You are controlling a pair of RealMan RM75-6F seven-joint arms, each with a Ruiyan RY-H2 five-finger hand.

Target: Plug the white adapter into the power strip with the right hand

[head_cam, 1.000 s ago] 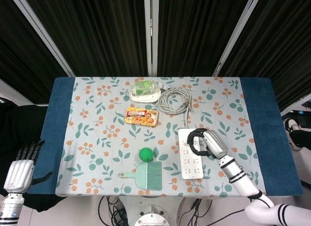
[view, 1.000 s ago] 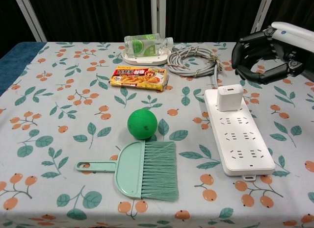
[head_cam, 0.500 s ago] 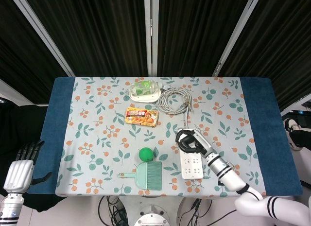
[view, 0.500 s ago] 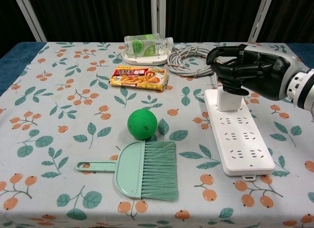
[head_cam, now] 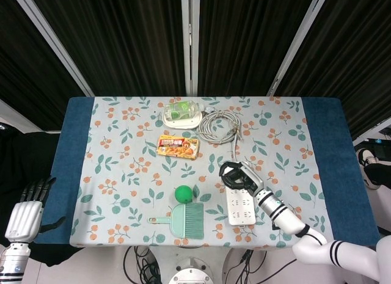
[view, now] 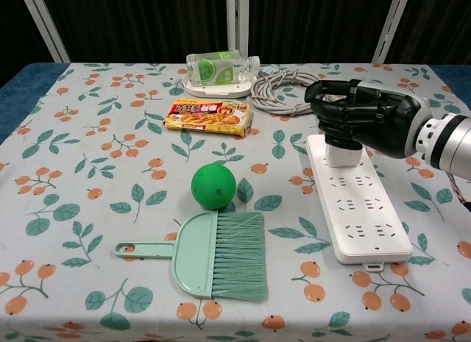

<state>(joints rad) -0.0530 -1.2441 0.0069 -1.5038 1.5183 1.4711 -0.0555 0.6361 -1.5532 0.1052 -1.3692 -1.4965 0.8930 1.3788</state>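
Right hand [view: 360, 121] with glossy black fingers and silver wrist cuff, white forearm with black bands, left hand [head_cam: 27, 212] silver-backed with black fingers

Right hand [view: 362, 120] covers adapter [view: 343, 155] top; can't tell if gripped or pressed. Left forearm [head_cam: 25, 212] partly cut off at pic edge.

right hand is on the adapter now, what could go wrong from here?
1. The right hand covers most of the white adapter, so whether it is fully seated cannot be seen; a tilted push might jam it.
2. The power strip lies loose on the tablecloth; pressing at its far end could make it slide or tip.
3. The coiled cable lies just behind the hand and could snag the fingers on withdrawal.
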